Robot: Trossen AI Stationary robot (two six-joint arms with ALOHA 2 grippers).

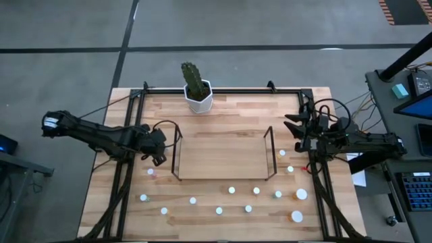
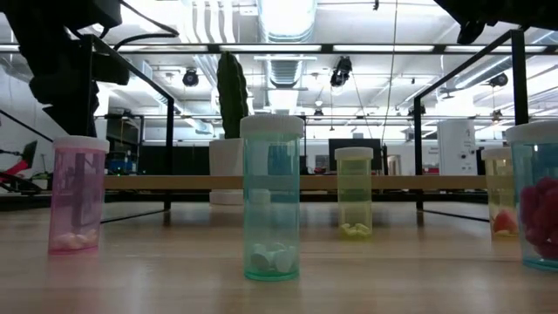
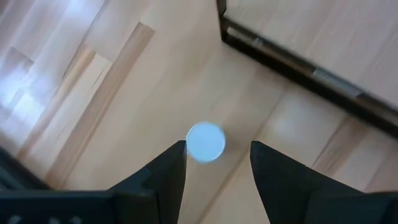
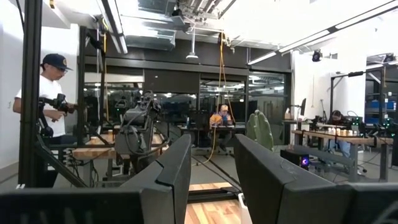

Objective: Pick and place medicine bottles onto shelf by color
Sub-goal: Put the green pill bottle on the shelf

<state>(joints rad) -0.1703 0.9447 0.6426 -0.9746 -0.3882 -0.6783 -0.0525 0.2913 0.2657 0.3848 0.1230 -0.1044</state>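
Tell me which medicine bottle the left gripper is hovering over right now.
The bottle just outside the shelf's left end. It sits directly below the open left gripper; every other bottle stands farther off along the front or right.

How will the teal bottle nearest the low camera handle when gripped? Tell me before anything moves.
The teal bottle stands tall and narrow, so a sideways push would probably tip it. Only a few pills lie at its bottom, so it is likely light. Its smooth round wall may slip or roll.

2 dark jointed arms, black looping cables, left claw with wedge-shaped black fingers
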